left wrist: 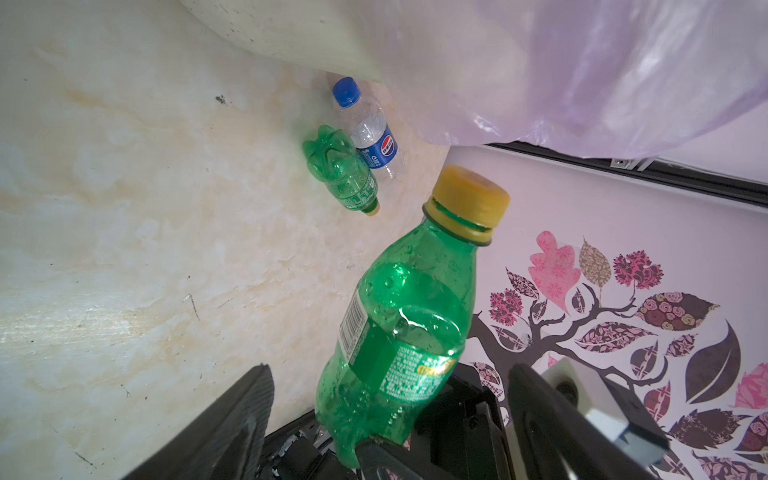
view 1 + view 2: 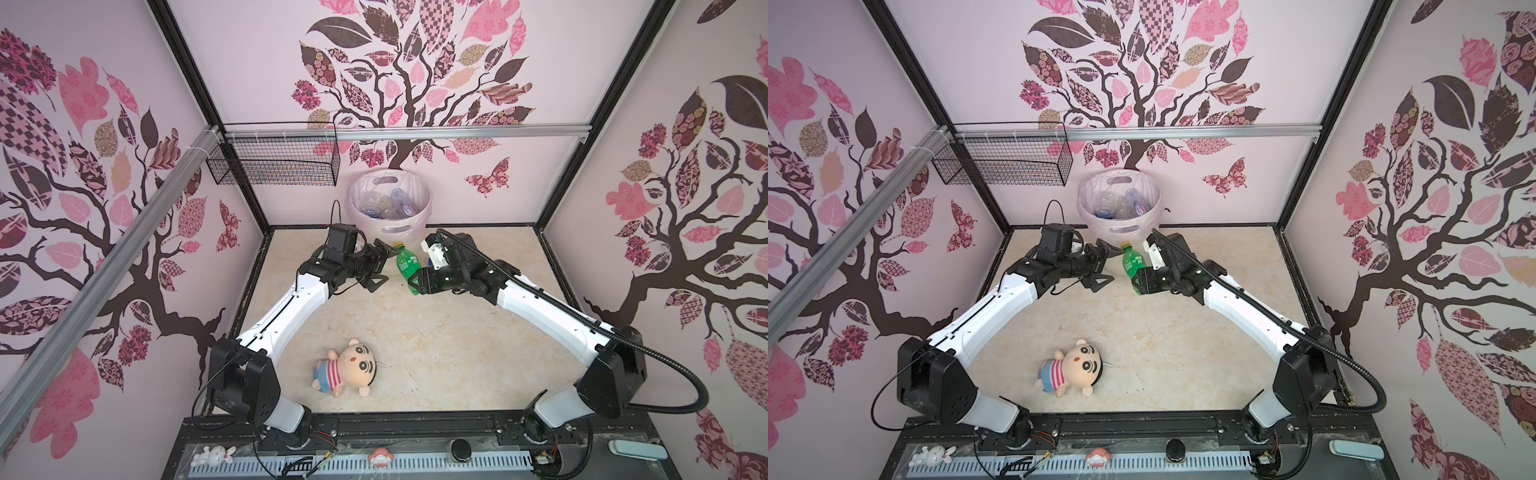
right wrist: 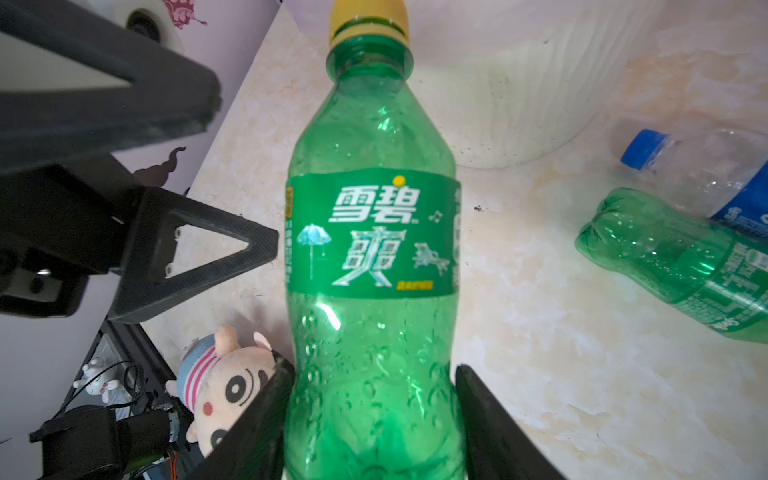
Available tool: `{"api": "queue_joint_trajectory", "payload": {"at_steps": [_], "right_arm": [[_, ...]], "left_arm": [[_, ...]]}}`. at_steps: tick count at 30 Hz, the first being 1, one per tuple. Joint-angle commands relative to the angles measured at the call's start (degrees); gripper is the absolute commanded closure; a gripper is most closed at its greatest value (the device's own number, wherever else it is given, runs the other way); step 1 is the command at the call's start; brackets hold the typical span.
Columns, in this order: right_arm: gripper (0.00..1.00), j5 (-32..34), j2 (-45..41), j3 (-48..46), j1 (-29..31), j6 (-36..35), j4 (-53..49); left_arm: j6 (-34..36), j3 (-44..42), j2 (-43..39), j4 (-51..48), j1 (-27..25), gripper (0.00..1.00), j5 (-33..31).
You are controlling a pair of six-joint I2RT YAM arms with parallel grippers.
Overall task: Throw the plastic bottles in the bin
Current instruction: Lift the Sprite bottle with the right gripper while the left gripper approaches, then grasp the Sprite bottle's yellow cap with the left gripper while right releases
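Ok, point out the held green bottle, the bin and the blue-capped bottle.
held green bottle (image 2: pixel 407 264): in a top view, on its label
bin (image 2: pixel 415 232): in a top view, front wall
blue-capped bottle (image 1: pixel 380 147): left wrist view, blue label

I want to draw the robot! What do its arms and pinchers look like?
The left arm and right arm have white shells and chunky black joints. The left gripper has black triangle-frame fingers; the right gripper is black too. A ribbed black hose runs along the right arm.
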Motion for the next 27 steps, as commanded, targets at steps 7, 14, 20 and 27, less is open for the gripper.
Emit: {"api": "queue_joint_trajectory", "payload": {"at_steps": [7,14,20,27], "right_arm": [[0.54,-2.89,-0.32,4.76,1.29,0.91,-1.62],[0.55,-4.44,0.42,5.01,1.65,1.19,-1.27],[0.54,-4.91,1.12,5.63,2.17,1.22,-1.3],[0.54,-4.67,1.44,6.01,2.35,1.19,-1.53]], "left_arm": [[3.9,4.05,1.93,-1.75,-0.4,0.19,-0.73],[4.01,4.95,3.06,-1.6,-1.22,0.2,-1.09],[4.18,5.65,4.09,-1.78,-2.25,0.22,-1.3],[3.98,5.41,4.05,-1.93,-2.38,0.38,-1.79]]}}
